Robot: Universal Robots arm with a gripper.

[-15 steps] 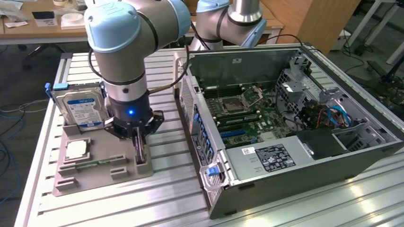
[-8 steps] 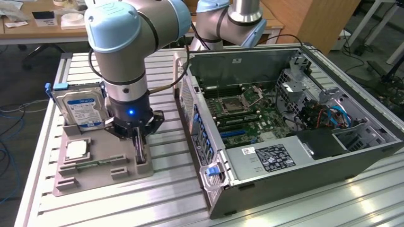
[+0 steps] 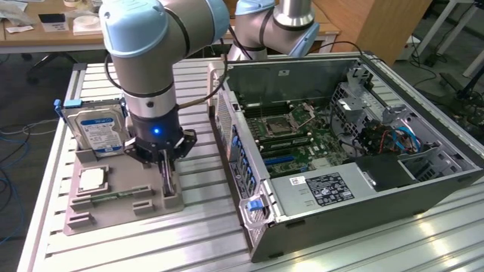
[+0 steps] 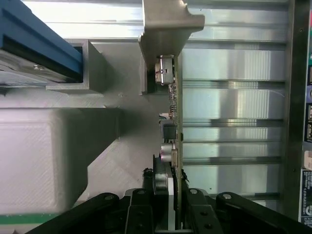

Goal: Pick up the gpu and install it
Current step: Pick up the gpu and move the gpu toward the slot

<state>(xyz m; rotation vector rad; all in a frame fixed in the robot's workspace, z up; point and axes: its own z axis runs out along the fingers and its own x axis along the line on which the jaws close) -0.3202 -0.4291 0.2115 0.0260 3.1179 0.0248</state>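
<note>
While gripper (image 3: 168, 174) clamps gpu (image 4: 165, 73) upright in holder (image 3: 121, 211), blue label (image 3: 100, 135) on hard drive (image 3: 74, 120) unreadable.

Claw (image 3: 166, 170) low over grey holder (image 3: 106, 218), clamped on upright graphics card (image 4: 176, 122), hard drive (image 3: 97, 133) standing close on the exterior view's left, computer case (image 3: 230, 141) wall near on its right, bare bench (image 3: 208, 187) strip between, case open upward

arm (image 3: 144, 79): upright, wrist pointing straight down; gripper (image 3: 165, 170): fingers closed on gpu (image 4: 176, 122) edge
</note>
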